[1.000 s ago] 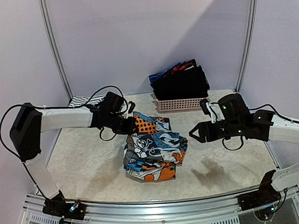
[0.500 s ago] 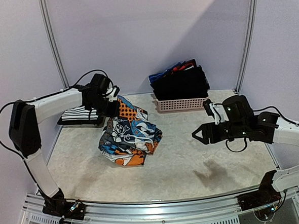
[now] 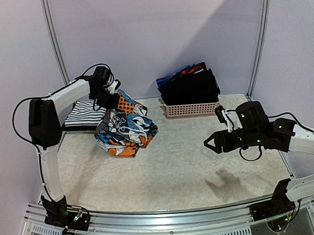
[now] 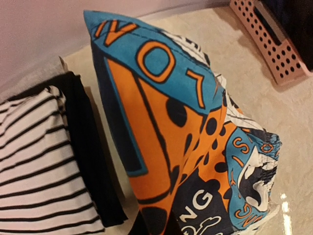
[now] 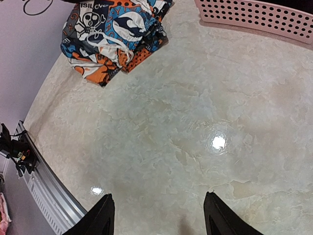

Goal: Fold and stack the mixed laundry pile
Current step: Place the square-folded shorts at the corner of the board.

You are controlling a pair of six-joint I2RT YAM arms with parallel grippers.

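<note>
Graphic-print garment (image 3: pixel 124 126) sits far-left on the table (image 3: pixel 176 169). Its top edge is lifted and its lower end is bunched on the surface. Print is blue/orange/white/black with skull-and-crossbones.

Readable text: the left wrist view shows big orange-outlined letters on the blue panel, "L", "O", then what looks like "V", all turned sideways. White "NG" sits on the dark patch lower down, with an "S" on blue beside it. The lettering at the top edge of the right wrist view is too small to read for certain.

Left gripper (image 3: pixel 115 99) is pressed together, pinching the garment's top edge near the far-left corner. Its fingers are hidden behind the cloth in its own camera.

Striped garment (image 3: pixel 85 114), white with thin black lines, lies flat just left of the print and on top of a black garment (image 4: pixel 93 161).

Pink perforated basket (image 3: pixel 191 109) stands against the far wall, mid-right. It is stuffed with black clothes (image 3: pixel 190 86), with bits of blue and red at the top.

Right gripper (image 3: pixel 209 142) has its jaws spread and holds nothing. It hangs over bare table on the right, well apart from the print.
</note>
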